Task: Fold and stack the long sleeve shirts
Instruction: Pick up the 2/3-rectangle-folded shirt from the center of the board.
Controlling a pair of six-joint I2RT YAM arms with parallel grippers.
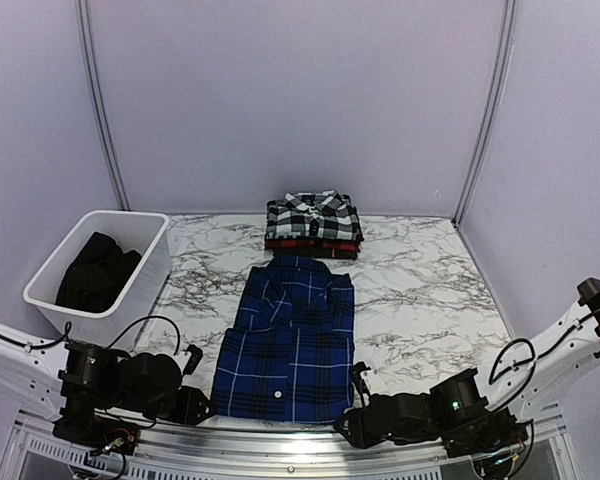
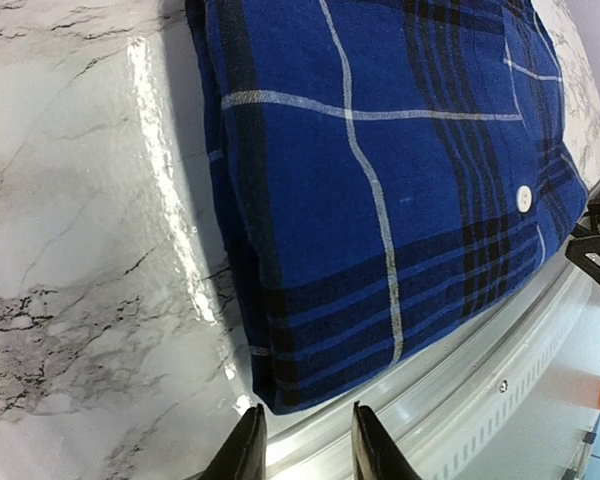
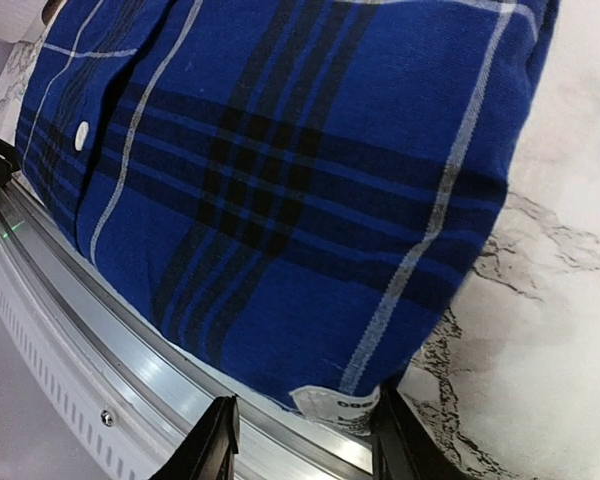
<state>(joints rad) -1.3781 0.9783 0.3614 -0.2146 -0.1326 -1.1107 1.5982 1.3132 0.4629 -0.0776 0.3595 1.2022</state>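
Note:
The royal blue long sleeve shirt (image 1: 290,345) lies folded flat at the table's front middle. Behind it, the black-and-white shirt (image 1: 313,215) sits folded on top of the red-and-black one (image 1: 315,245). My left gripper (image 1: 195,405) is low at the blue shirt's near left corner (image 2: 280,385). It (image 2: 305,440) is open, and the corner lies just ahead of its empty tips. My right gripper (image 1: 352,420) is at the near right corner. It (image 3: 305,430) is open too, with the hem and a white label (image 3: 340,405) reaching the level of its fingertips.
A white tub (image 1: 130,290) holding dark cloth (image 1: 95,272) stands at the left of the marble table (image 1: 420,290). An aluminium rail (image 2: 460,380) runs along the near edge under both grippers. Pale walls close in the back and sides.

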